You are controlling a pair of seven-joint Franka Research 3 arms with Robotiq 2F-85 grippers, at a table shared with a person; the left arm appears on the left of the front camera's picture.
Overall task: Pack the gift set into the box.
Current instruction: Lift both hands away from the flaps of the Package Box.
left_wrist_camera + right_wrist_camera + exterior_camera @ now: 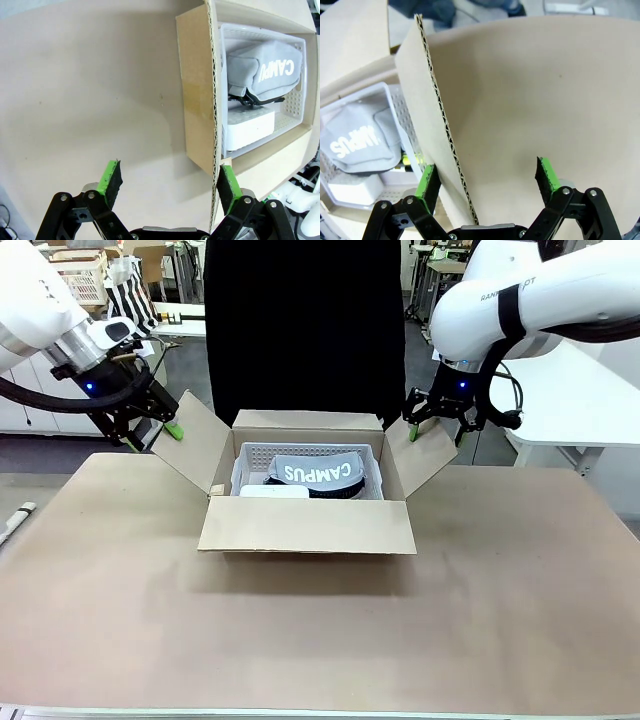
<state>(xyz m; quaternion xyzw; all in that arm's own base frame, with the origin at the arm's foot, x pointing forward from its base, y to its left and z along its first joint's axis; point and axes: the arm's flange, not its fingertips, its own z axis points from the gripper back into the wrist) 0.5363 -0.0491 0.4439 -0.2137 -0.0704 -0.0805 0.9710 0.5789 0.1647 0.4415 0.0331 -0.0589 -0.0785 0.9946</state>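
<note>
The box [305,528] stands on the brown surface [320,640] toward its far edge, about midway between the side edges. All four flaps are open. The near flap is folded outward and down. The far flap stands up in front of a person in dark clothing [300,330]. The left flap [192,445] and right flap [428,458] splay up and outward.

A pale perforated basket [300,452] sits inside the box, and the gift set lies in it. The grey fabric item [310,472] with white "CAMPUS" lettering fills the middle and right of the basket. The flat white piece [273,491] lies at the basket's near left corner, just beside the grey item and partly under it.

The left pincer [152,430] hangs off the surface's far left edge, at the outer edge of the left flap. It is spread wide and holds nothing. In the left wrist view the flap's corrugated edge runs down between the green pads [112,181], close against one of them. Whether it touches that pad cannot be told.

The right pincer [438,423] is at the top edge of the right flap, also spread wide with nothing clamped. In the right wrist view its pads [545,174] straddle the flap, with the corrugated edge just beside one pad and the flap's broad face between them.
</note>
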